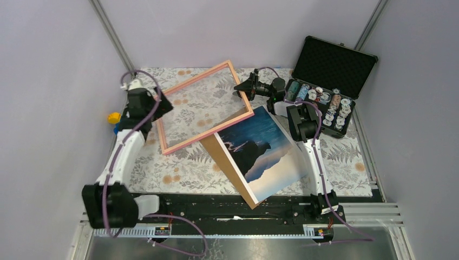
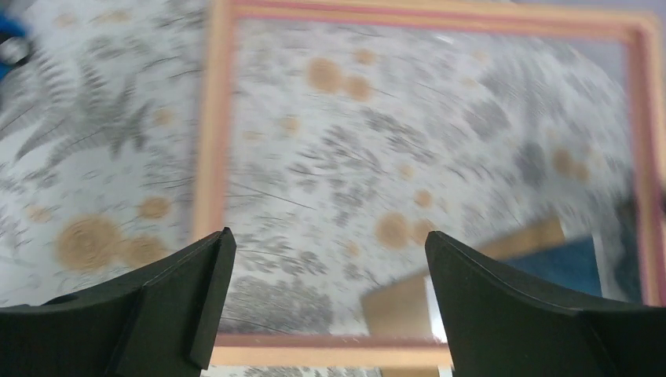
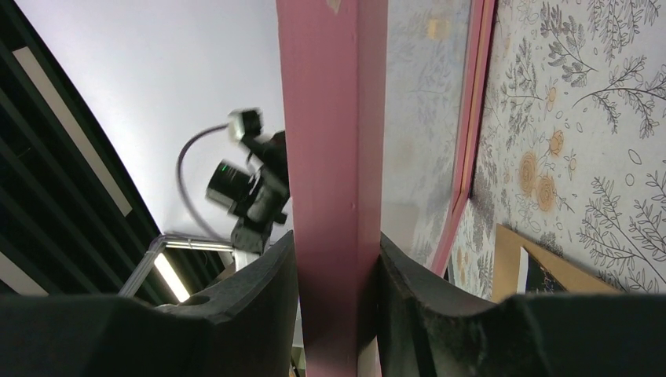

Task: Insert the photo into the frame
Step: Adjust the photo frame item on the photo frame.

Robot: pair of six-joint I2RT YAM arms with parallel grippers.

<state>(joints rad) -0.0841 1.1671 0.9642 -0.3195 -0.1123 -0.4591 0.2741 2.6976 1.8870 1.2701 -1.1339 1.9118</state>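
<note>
– At the far middle of the table, what does your right gripper (image 1: 242,89) have?

– It is clamped on the frame (image 1: 207,132). In your right wrist view the pink rail (image 3: 334,157) stands squeezed between the two black fingers (image 3: 251,314), with no gap on either side. That is the frame's right-hand rail, about midway along it.

– And your left gripper (image 1: 162,103)?

– Its jaws are spread wide and hold nothing. It hangs over the frame's left side; in your left wrist view the fingers (image 2: 181,290) sit apart, with the clear pane and the flowered cloth (image 1: 189,168) showing between them. They do not touch the rail.

– Where is the photo (image 1: 265,151)?

– Outside the frame, face up, just to the left of your right arm. It lies aslant on the brown backing board (image 1: 227,162), whose bare edge shows along the photo's left side. The frame's near right corner overlaps the photo's far corner.

– Anything else around you?

– An open black case (image 1: 333,67) sits at the far right, and something small and yellow (image 1: 113,117) lies at the left edge.
</note>
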